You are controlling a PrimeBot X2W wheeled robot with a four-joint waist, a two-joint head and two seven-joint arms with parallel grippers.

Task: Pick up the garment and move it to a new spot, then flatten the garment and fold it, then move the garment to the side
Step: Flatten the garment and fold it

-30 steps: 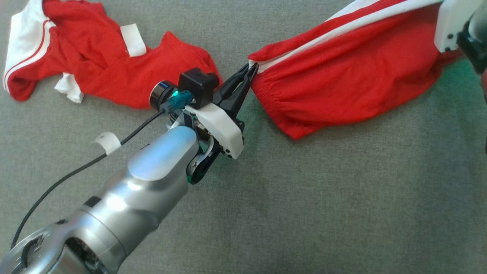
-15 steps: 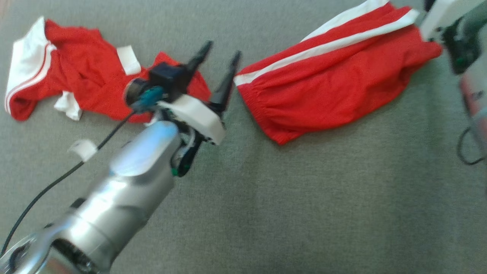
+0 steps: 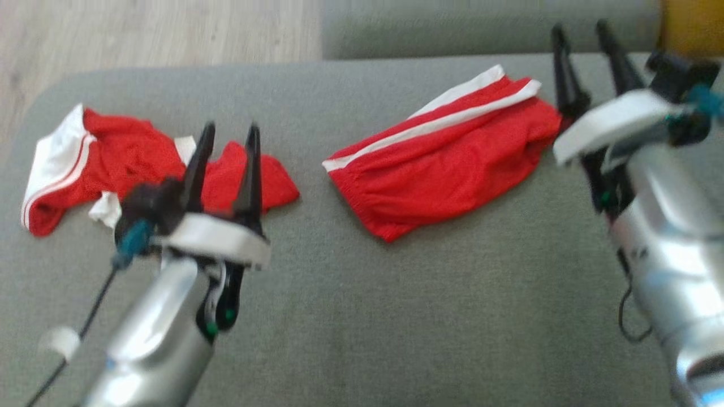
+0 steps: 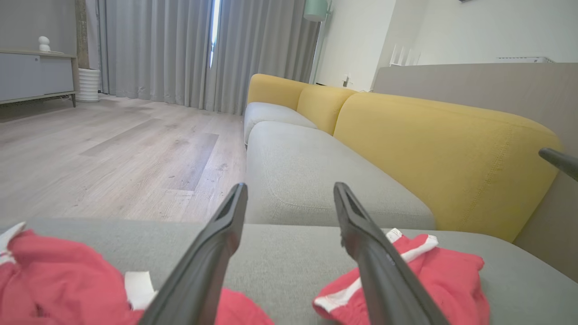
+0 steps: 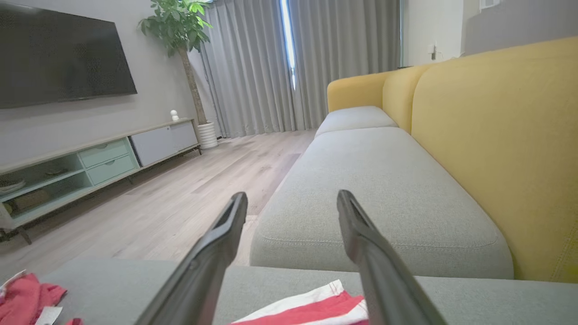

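The garment (image 3: 441,169) is a pair of red shorts with white side stripes, lying folded on the grey seat cushion (image 3: 396,316); it also shows as the garment (image 4: 433,275) and the garment (image 5: 316,311). My left gripper (image 3: 229,133) stands open and empty to its left, raised over a second, crumpled red garment (image 3: 113,164). My right gripper (image 3: 581,28) stands open and empty beside the shorts' right end. In the wrist views, the left gripper (image 4: 290,187) and right gripper (image 5: 292,195) both have their jaws wide apart, with nothing between them.
The crumpled red and white garment (image 4: 58,275) lies at the cushion's left end. Beyond are another grey seat (image 4: 316,180), yellow backrests (image 4: 442,153), wooden floor (image 3: 158,28), a TV console (image 5: 90,158) and a plant (image 5: 180,22).
Both grippers have opened, let go of the shorts' ends and drawn back; the shorts now lie free. The head camera has shifted, showing more of the cushion and floor.
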